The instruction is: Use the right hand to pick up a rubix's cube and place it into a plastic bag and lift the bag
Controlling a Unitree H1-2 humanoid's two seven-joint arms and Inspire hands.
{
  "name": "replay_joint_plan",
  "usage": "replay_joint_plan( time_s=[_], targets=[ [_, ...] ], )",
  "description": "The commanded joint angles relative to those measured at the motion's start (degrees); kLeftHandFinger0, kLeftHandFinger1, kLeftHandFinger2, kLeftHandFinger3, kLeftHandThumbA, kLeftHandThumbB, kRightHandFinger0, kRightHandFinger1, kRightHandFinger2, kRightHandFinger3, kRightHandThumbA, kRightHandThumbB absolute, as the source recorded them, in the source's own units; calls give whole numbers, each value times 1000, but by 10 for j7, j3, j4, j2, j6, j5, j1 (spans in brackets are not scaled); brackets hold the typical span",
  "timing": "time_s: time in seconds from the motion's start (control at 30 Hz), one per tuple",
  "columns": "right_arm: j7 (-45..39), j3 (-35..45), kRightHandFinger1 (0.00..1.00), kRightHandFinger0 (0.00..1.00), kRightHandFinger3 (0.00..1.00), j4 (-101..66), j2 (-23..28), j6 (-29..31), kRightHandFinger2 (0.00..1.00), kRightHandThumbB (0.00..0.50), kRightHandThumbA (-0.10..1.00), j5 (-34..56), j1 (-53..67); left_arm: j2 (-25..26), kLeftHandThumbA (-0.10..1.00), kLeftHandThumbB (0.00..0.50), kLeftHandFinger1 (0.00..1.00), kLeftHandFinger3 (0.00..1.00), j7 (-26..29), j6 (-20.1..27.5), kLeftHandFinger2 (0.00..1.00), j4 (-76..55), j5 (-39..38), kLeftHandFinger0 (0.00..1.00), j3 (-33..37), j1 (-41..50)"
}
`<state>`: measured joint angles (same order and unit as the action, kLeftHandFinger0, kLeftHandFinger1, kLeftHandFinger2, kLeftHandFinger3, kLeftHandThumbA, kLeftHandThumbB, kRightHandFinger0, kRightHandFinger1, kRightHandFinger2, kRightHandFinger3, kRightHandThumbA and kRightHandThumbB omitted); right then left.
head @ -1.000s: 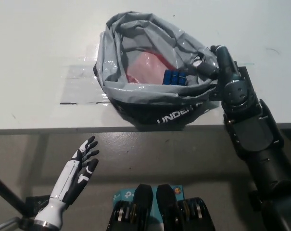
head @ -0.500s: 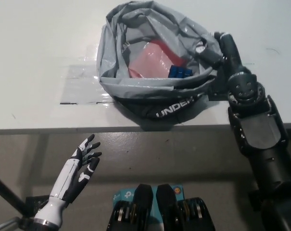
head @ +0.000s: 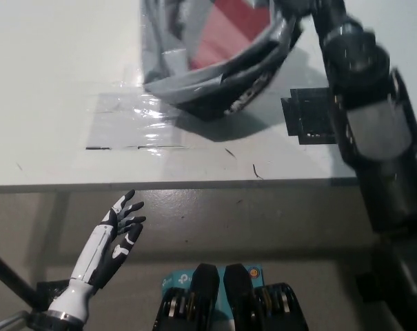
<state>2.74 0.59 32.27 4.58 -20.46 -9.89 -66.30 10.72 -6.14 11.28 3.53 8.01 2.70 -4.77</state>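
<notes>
The grey plastic bag (head: 222, 69) hangs tilted above the white table (head: 49, 83), with its top cut off by the picture's upper edge. Its mouth faces me and shows a red lining (head: 229, 34); I cannot see the Rubik's cube inside. My black right hand (head: 310, 9) is shut on the bag's right rim at the top edge, and its arm runs down the right side. The bag's dark underside with white lettering casts a shadow on the table. My white left hand (head: 115, 238) rests open below the table's front edge at the lower left.
A black tape square (head: 309, 114) lies on the table under my right arm. A shiny clear tape patch (head: 125, 121) covers the spot left of where the bag stood. The table's front edge (head: 194, 185) crosses the picture.
My right hand has raised the bag off the table and up toward the top of the picture. The blue cube seen inside earlier is out of sight. The left hand has barely moved.
</notes>
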Motion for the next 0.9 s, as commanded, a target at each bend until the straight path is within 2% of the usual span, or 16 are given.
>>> replay_joint_plan(
  time_s=[0.0,0.03,0.07,0.13,0.17,0.23,0.27,0.33,0.4,0.53,0.67,0.73,0.77,0.8,0.83,0.87],
  targets=[
    [-26,13,412,0,833,27,22,-7,795,141,-100,32,-127,6,900,74,798,1000,9,14,886,-13,10,802,-2,-6],
    [-25,23,347,0,874,56,26,-8,794,164,-100,41,-161,6,900,75,799,1000,6,14,887,-13,7,805,-2,-7],
    [-24,26,347,0,874,63,27,-9,794,164,-100,44,-170,6,900,75,799,1000,6,14,887,-13,6,805,-2,-7],
    [-24,30,289,0,817,77,30,-8,769,171,-100,48,-186,5,893,75,802,1000,5,15,891,-13,4,815,-2,-8],
    [-23,32,269,0,1000,90,35,-6,738,164,-100,49,-207,5,875,70,806,1000,3,13,897,-14,1,819,-2,-8],
    [-22,33,226,0,1000,98,38,-8,669,158,-100,49,-222,5,864,63,807,1000,3,12,900,-14,0,820,-2,-8],
    [-21,37,199,0,678,105,40,-7,616,183,-100,52,-232,6,860,61,806,1000,2,14,901,-14,1,821,-2,-9],
    [-18,45,217,0,585,122,43,-2,636,192,-100,61,-253,6,858,71,804,1000,3,16,896,-13,2,825,-2,-10],
    [-17,51,247,0,563,135,48,-1,693,202,-100,66,-273,5,857,72,803,1000,3,13,893,-13,2,829,-2,-9],
    [-16,47,230,0,578,135,50,2,707,199,-100,60,-278,4,850,72,799,1000,2,14,890,-11,0,831,-1,-8],
    [-17,55,277,0,603,130,44,3,738,200,-100,71,-272,4,845,76,797,1000,3,13,884,-12,0,831,-1,-6],
    [-14,56,294,0,478,125,42,-2,710,205,-100,72,-267,6,841,63,796,1000,1,15,883,-12,1,828,0,-5],
    [-5,57,303,0,847,119,38,-13,753,202,-100,70,-263,6,833,51,794,1000,1,18,881,-11,1,826,0,-5],
    [-3,58,274,0,961,118,37,-16,695,205,-100,70,-261,6,830,49,793,1000,1,18,881,-11,1,826,0,-5],
    [-5,61,237,0,770,118,34,-18,647,184,-100,76,-256,6,811,50,789,1000,1,15,880,-13,1,821,0,-5],
    [-7,62,237,0,770,118,33,-18,647,184,-100,78,-254,6,811,50,789,1000,1,14,880,-13,0,821,0,-5]
  ],
)
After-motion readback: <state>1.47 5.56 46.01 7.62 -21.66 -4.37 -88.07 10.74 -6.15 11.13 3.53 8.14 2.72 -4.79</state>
